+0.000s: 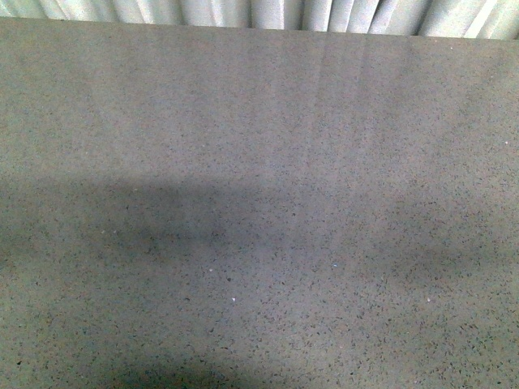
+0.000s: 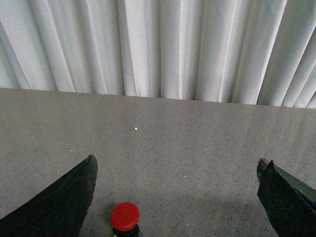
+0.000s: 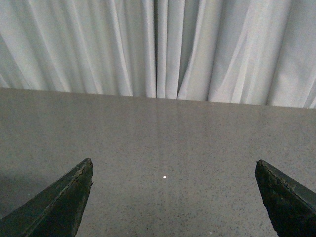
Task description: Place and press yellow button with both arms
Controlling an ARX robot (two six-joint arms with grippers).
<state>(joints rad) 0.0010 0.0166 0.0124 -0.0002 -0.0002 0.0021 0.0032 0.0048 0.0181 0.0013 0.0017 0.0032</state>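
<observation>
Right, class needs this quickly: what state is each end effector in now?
Left end effector: open, holding nothing.
Right end effector: open, holding nothing.

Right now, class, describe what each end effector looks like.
The left end effector shows only two flat black fingers tapering to points, one tip notched. The right end effector matches: dark, wedge-shaped, with rough edges. No cables or markings are visible.

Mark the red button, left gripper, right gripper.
red button (image 2: 125,216): left wrist view, centre of the red cap.
left gripper (image 2: 176,159): left wrist view, midway between its open fingertips.
right gripper (image 3: 174,162): right wrist view, midway between its open fingertips.
</observation>
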